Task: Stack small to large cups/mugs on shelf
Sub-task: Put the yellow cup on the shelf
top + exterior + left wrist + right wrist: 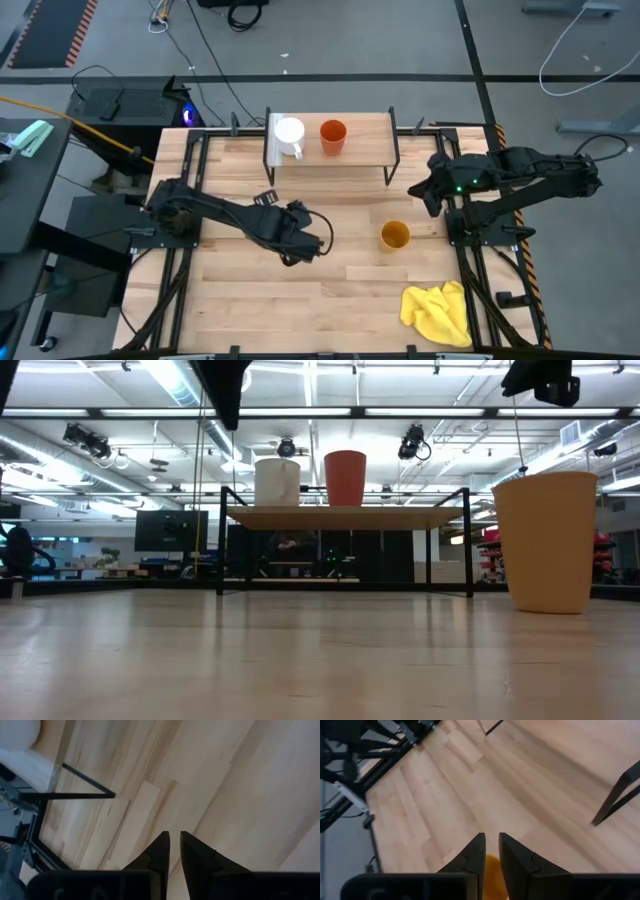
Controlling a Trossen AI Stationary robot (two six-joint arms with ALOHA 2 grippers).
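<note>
Hovering my right tool (490, 851), fingers nearly pressed together and empty, well above and behind the mustard-yellow cup (395, 235), nearer than my left tool (300, 235).

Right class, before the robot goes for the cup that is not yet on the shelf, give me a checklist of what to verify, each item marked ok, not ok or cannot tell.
1. White mug on the shelf: ok, upright near its pale end.
2. Orange-red cup on the shelf beside the mug: ok, upright, a gap between them.
3. Mustard-yellow cup upright and free on the table: ok, nothing touches it.
4. Room left on the shelf past the orange-red cup: ok, bare plank shows there.
5. Right pincer ready to grasp: not ok, fingers nearly together, holding nothing, well above and behind the cup.
6. Left pincer out of the way: ok, over bare table, nearly closed, holding nothing.
</note>
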